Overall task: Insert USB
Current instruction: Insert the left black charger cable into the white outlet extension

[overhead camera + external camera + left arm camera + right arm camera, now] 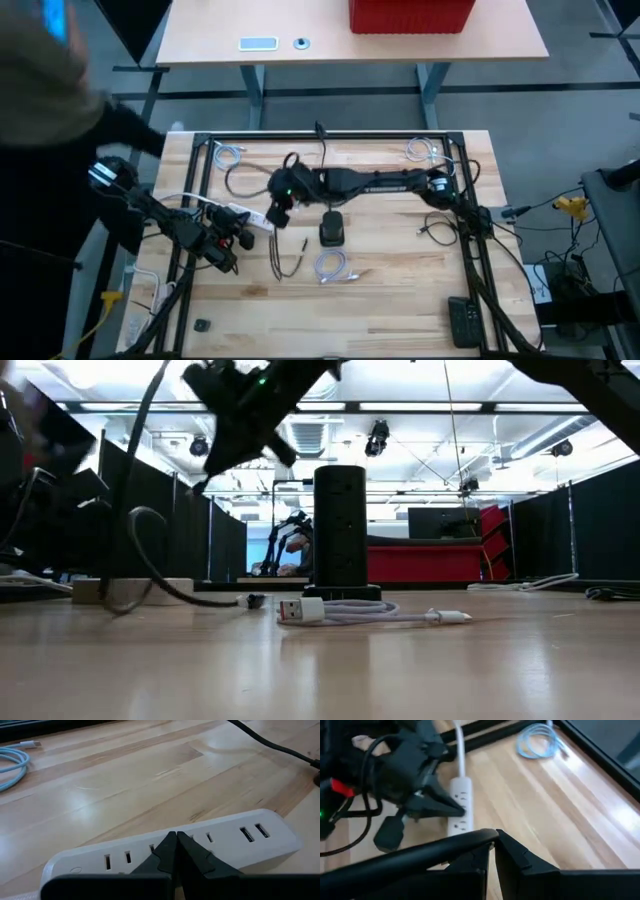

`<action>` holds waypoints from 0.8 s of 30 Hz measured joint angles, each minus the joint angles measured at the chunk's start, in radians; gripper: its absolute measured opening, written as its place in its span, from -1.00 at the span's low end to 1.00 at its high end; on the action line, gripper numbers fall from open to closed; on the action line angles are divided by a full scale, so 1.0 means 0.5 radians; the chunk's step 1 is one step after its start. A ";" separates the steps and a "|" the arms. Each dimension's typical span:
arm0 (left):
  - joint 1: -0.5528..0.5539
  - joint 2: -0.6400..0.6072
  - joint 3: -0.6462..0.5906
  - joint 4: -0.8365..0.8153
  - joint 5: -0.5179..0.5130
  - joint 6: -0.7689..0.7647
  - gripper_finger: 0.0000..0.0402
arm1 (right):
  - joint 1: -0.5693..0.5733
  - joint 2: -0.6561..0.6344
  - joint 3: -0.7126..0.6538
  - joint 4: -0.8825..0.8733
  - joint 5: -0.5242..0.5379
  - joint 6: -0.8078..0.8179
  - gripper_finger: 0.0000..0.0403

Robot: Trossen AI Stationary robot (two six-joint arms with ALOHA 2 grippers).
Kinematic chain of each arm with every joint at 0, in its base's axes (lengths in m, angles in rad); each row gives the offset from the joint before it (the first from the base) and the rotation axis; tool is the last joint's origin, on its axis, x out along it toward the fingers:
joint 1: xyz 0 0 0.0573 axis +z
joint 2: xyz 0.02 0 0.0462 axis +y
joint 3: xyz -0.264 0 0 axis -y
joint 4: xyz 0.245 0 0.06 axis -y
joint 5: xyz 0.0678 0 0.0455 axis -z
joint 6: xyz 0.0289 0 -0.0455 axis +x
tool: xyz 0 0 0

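The white power strip (170,851) lay on the wooden table (400,290), and the left gripper (176,851) sat right over it with its fingers pinched shut, holding nothing. The right gripper (492,851) hung above the strip's far end, fingers also closed, on a black cable. A white USB cable (350,610) lay well apart from the strip, just beside the black tower (332,230).

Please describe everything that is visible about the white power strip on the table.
The white power strip is a long bar with rounded ends, apparently smooth plastic. Its top face carries a row of slot outlets and, near one end, two slots side by side. It lies flat on the wooden table, on the left side in the high view, with a white cord leaving one end. The left claw, shut, rests its tips on or just above the strip; contact is not certain. Nothing is seen plugged into it.
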 joint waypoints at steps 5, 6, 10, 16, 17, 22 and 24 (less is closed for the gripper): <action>0.000 -0.005 0.000 0.006 -0.005 0.038 -1.00 | -0.051 -0.117 0.000 -0.158 -0.046 0.138 -0.98; 0.000 -0.010 0.000 0.007 -0.002 0.042 -1.00 | -0.049 -0.130 0.000 -0.166 -0.048 0.155 -0.98; 0.000 -0.015 0.000 0.007 0.000 0.058 -1.00 | -0.020 -0.136 0.000 -0.169 -0.053 0.209 -0.98; 0.000 -0.015 0.000 0.006 0.000 0.059 -1.00 | 0.059 -0.124 -0.011 -0.149 0.112 0.224 -0.98; 0.000 -0.015 0.000 0.006 0.000 0.059 -1.00 | 0.081 -0.124 -0.024 -0.133 0.185 0.214 -0.98; 0.000 -0.015 0.000 0.009 0.001 0.059 -1.00 | 0.201 -0.123 -0.062 -0.031 0.521 0.161 -0.98; 0.000 -0.015 0.000 0.010 0.001 0.059 -1.00 | 0.245 -0.095 -0.093 0.075 0.630 0.108 -0.98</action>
